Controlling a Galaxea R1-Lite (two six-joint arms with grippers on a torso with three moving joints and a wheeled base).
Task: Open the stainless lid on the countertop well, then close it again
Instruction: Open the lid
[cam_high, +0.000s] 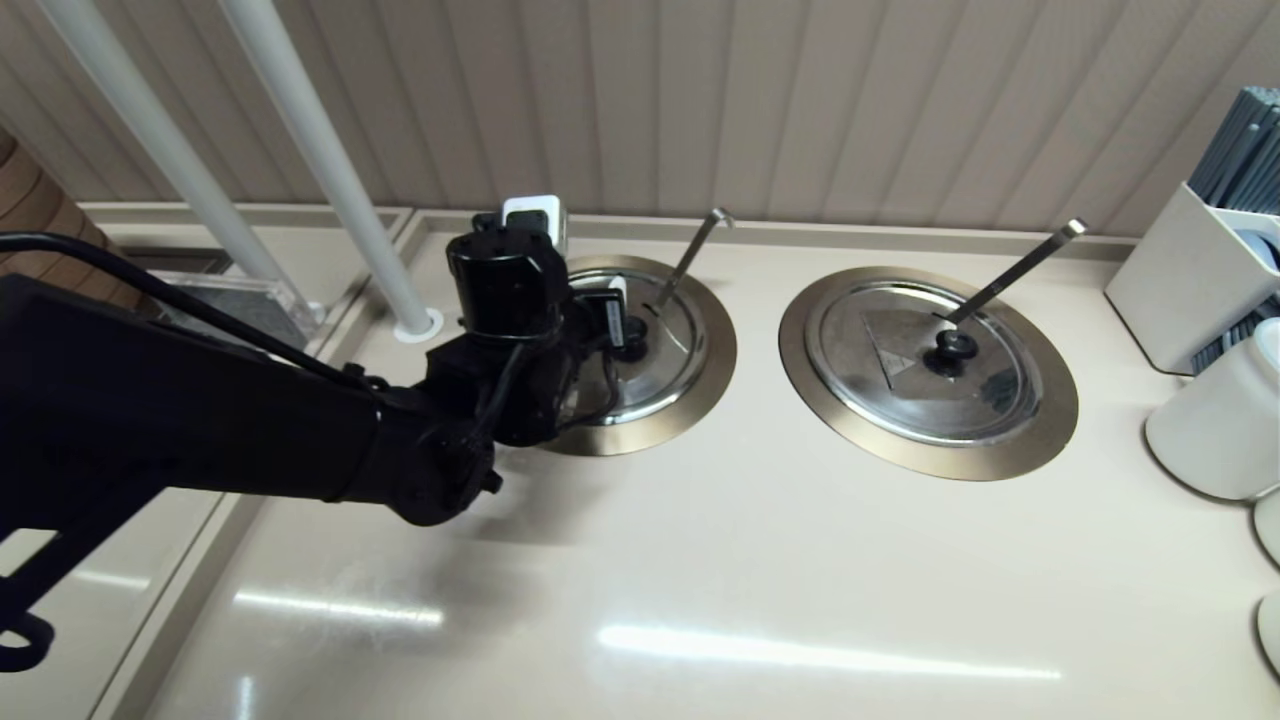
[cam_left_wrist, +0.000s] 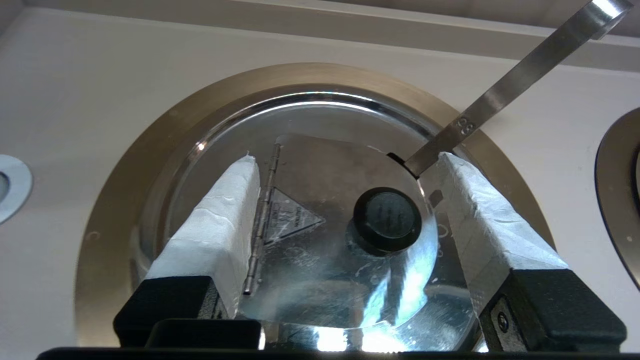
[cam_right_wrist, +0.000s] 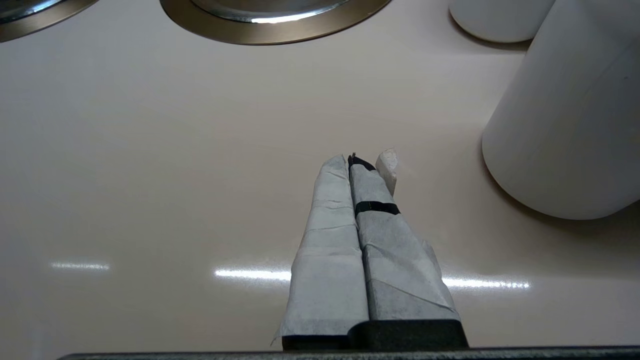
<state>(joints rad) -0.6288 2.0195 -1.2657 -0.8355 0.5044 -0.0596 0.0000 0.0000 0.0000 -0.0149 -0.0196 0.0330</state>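
A: Where is the left gripper now?

B: Above the stainless lid, fingers spread wide, nothing held. The black knob sits between the two white pads, but closer to one of them, not centred. The lid lies flat in the countertop well, so it is not opened yet.

A: And the ladle handle?

B: It comes out through the notch just beyond the knob and leans away from the gripper, passing close to the nearer pad. I think this is the main risk.

A: So how to do the grasp well?

B: First shift sideways so the knob is in the middle of the gap, approx. equal space on both sides. Then go down until the pads are at the knob's level, and close on it. The knob looks smooth, so probably grip low, under its widest part, or it may slip. The lid has a hinge line near the other pad, so I guess only the knob-side flap lifts; pull up gently and follow the arc, w/o touching the handle.

A: Right gripper?

B: Parked over bare counter, pads pressed together, empty, near a white container.
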